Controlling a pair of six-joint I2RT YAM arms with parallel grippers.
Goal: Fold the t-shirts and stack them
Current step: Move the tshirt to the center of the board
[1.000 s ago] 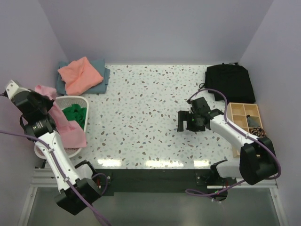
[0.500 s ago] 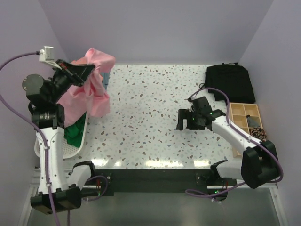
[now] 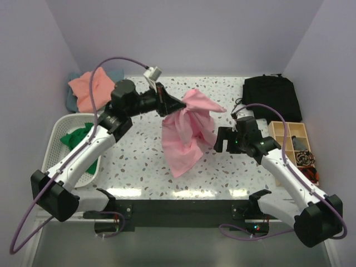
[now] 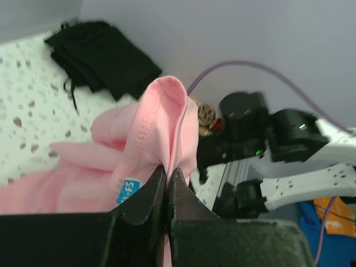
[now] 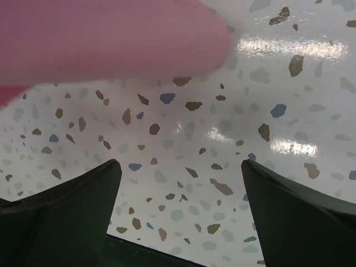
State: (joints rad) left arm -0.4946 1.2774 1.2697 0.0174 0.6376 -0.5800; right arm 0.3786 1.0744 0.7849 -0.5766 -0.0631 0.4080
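Note:
My left gripper (image 3: 179, 105) (image 4: 167, 170) is shut on a bunched fold near the neck of the light pink t-shirt (image 3: 188, 134) (image 4: 162, 114). The shirt hangs from it over the middle of the table, its lower end reaching the tabletop. A small blue label (image 4: 128, 191) shows beside the fingers. Just right of the hanging cloth, my right gripper (image 3: 221, 140) (image 5: 179, 164) stands open and empty above the speckled table, with the pink t-shirt (image 5: 100, 39) blurred at the top of its view. The salmon-orange t-shirt (image 3: 92, 89) lies on the grey-blue one (image 3: 71, 101) at the back left. The green t-shirt (image 3: 78, 136) sits in the basket.
A white basket (image 3: 61, 125) stands at the left edge. A black folded cloth (image 3: 272, 95) (image 4: 105, 55) lies at the back right. In front of it is a wooden compartment box (image 3: 290, 136) with small items.
My left arm has swung from the basket at the left to the table's middle, carrying the pink t-shirt out with it. The right gripper has risen slightly and stays open.

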